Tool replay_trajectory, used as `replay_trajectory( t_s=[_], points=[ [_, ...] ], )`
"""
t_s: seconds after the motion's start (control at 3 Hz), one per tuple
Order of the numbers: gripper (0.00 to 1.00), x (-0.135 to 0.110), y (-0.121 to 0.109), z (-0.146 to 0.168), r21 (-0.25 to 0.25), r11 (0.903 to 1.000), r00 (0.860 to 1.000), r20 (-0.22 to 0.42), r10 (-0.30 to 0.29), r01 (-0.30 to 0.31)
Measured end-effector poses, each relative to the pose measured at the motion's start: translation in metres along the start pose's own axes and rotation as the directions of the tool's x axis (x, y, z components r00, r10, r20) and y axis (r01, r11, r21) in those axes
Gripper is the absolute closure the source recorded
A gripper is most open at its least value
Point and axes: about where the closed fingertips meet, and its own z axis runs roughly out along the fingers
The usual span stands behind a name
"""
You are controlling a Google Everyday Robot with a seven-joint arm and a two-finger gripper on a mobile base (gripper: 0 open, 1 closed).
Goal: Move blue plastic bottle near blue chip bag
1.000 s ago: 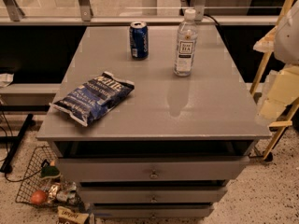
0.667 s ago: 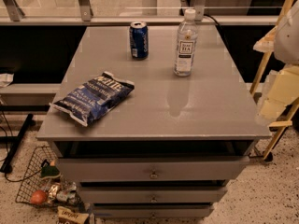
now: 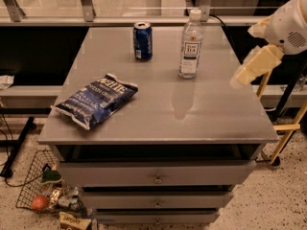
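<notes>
The blue plastic bottle (image 3: pixel 191 44), clear with a white cap and a white label, stands upright at the back right of the grey table top (image 3: pixel 163 104). The blue chip bag (image 3: pixel 97 99) lies flat at the front left of the table. My gripper (image 3: pixel 244 74) hangs at the table's right edge, to the right of the bottle, a little lower in the view and apart from it. The white arm housing (image 3: pixel 289 25) is above it at the right edge of the view.
A blue soda can (image 3: pixel 142 40) stands upright at the back, left of the bottle. The table has drawers (image 3: pixel 157 178) below its top. A wire basket (image 3: pixel 43 190) with small items sits on the floor at the lower left. A rail runs behind the table.
My gripper and arm have moved left, closer to the table's right edge. The bottle, can and bag have not moved.
</notes>
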Motion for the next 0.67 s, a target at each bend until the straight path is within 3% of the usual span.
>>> replay_trajectory(
  t_s=[0.33,0.67],
  points=[
    [0.00,-0.010,-0.044,0.022,0.088,0.9864,0.983,0.129,0.127,-0.139],
    [0.00,-0.018,-0.070,0.045,0.131,0.9479,0.941,0.221,0.258,-0.290]
  ],
)
